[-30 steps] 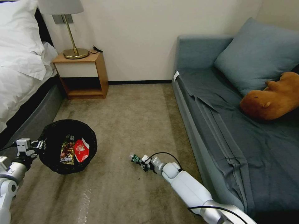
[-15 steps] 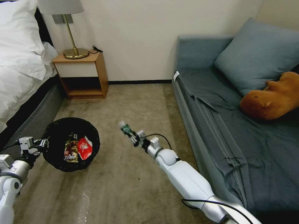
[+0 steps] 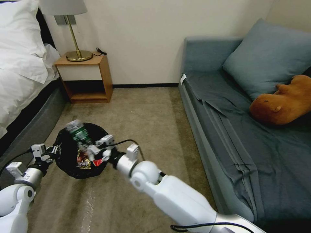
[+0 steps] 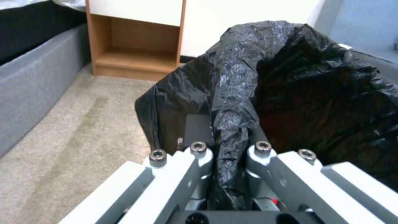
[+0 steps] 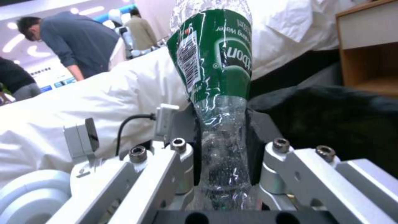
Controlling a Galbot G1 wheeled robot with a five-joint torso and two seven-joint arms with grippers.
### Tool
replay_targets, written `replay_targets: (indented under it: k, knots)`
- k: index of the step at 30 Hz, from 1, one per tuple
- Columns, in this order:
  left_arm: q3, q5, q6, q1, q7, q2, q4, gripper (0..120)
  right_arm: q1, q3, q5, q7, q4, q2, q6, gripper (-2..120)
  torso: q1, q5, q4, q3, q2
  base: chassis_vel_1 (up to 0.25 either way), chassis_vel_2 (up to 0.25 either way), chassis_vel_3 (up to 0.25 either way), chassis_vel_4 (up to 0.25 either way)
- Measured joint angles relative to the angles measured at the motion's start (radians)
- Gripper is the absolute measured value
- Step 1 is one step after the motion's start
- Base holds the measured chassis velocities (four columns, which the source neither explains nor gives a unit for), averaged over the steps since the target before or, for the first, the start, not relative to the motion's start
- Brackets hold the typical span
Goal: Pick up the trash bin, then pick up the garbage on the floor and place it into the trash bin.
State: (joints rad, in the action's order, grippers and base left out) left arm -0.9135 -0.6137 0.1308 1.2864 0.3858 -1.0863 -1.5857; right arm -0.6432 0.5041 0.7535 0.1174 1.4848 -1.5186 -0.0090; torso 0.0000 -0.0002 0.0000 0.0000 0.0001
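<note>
Right wrist view gives me a green label reading "water" on the bottle [image 5: 219, 93], clenched in my right pincer [image 5: 222, 146] above the trash bin [image 3: 79, 152]; my left pincer [image 4: 226, 155] grips its black liner beside the bed [image 3: 22, 74].

The trash bin [image 3: 69, 161] is lined with thin, crinkly black plastic, glossy where light catches its folds [image 4: 232, 81]. The bottle [image 5: 215, 93] is clear, dented plastic with a glossy green label. Both grippers look like smooth matt grey metal with dark screw heads: the left gripper [image 4: 227, 174] pinching the liner, the right gripper [image 5: 222, 161] clamping the bottle. Below them lies rough, matt beige carpet [image 3: 136, 116].
</note>
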Motion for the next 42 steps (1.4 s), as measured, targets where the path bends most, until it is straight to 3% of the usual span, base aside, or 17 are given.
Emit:
replay_targets:
  k: [5,14,16,18,33,34,38,42]
  knots:
    - [0.0,0.0,0.003,0.005,0.0,-0.006,-0.007,4,0.03,-0.007,-0.033,0.009,-0.141,-0.083,0.05,16,0.0,0.0001,0.0003,0.0,0.0,0.0,0.0,0.0,0.0]
    - [-0.007,-0.006,0.003,0.022,0.001,-0.009,-0.013,4,0.029,-0.043,-0.092,0.022,-0.247,-0.092,0.072,17,0.0,0.0001,-0.0001,0.0,0.0,0.0,0.0,0.0,0.0]
    - [-0.008,-0.008,0.003,0.023,0.001,-0.009,-0.013,4,0.027,-0.045,-0.099,0.024,-0.25,-0.092,0.072,22,0.0,0.0,0.0,0.0,0.0,0.0,0.0,0.0,0.0]
    - [-0.007,-0.011,0.003,0.02,0.001,-0.01,-0.014,4,0.021,-0.049,-0.112,0.025,-0.25,-0.091,0.072,38,0.0,0.0001,0.0,0.0,0.0,0.0,0.0,0.0,0.0]
    - [-0.008,-0.016,0.004,0.025,-0.007,-0.018,-0.024,4,0.005,-0.059,-0.152,0.025,-0.224,-0.072,0.076,86,0.0,0.0002,0.0,0.0,0.0,0.0,0.0,0.0,0.0]
    - [-0.011,-0.033,0.007,0.024,-0.02,-0.019,-0.024,4,0.001,-0.075,-0.16,0.025,-0.224,-0.071,0.082,96,0.0,0.0002,0.0001,0.0,0.0,0.0,0.0,0.0,0.0]
    - [-0.016,-0.068,0.015,0.016,-0.048,-0.021,-0.018,4,-0.006,-0.109,-0.172,0.025,-0.22,-0.071,0.089,99,0.0,0.0003,0.0001,0.0,0.0,0.0,0.0,0.0,0.0]
    - [-0.028,-0.153,0.031,-0.01,-0.134,-0.023,0.006,4,-0.023,-0.184,-0.191,0.027,-0.2,-0.051,0.096,100,0.0,0.0002,0.0,0.0,0.0,0.0,0.0,0.0,0.0]
